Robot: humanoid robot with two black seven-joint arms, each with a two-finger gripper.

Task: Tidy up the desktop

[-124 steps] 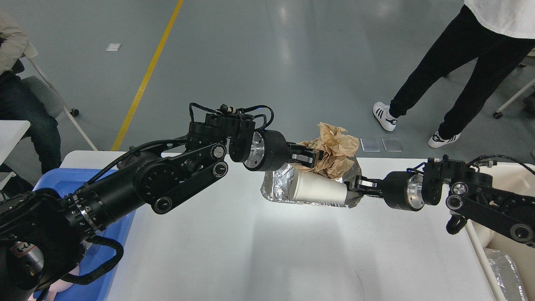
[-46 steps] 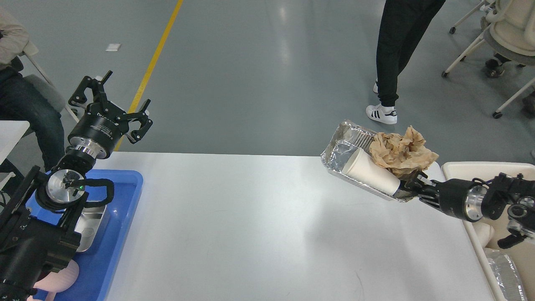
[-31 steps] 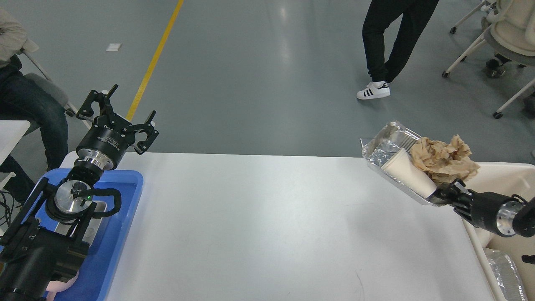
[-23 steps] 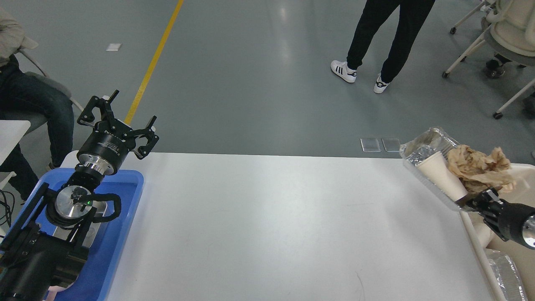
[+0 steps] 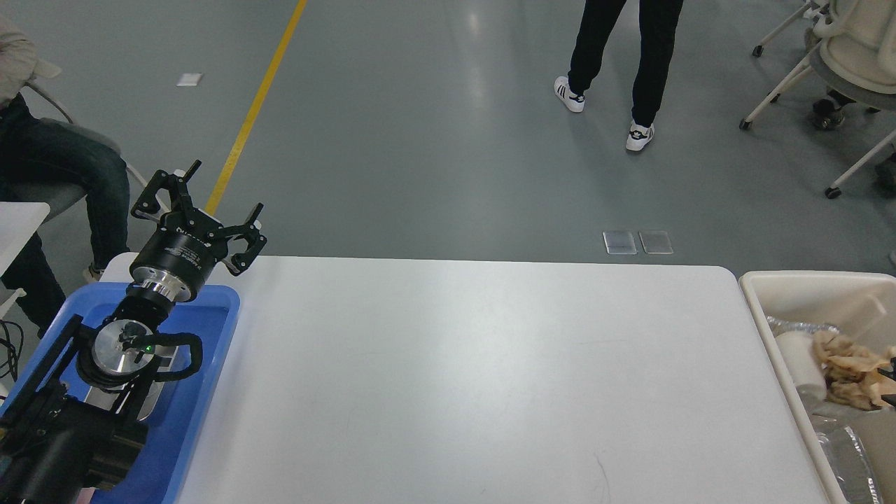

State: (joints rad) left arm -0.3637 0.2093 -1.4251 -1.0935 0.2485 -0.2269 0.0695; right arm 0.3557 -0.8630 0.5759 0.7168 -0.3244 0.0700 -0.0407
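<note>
The white desk (image 5: 462, 378) fills the middle of the head view. At its left edge lies a blue tray (image 5: 203, 413); above the tray's far end the left end effector (image 5: 201, 217) points up, fingers spread wide, holding nothing. Against the desk's right edge sits a cream bin (image 5: 805, 287) — inside lie crumpled brown paper (image 5: 850, 369), a white paper cup (image 5: 798, 360) and foil (image 5: 850, 455). Only a dark sliver shows beside the paper, so the right end effector's state cannot be told.

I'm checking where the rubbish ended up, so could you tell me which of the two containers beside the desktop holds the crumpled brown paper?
The cream bin on the right holds the crumpled brown paper; the blue tray on the left does not.
</note>
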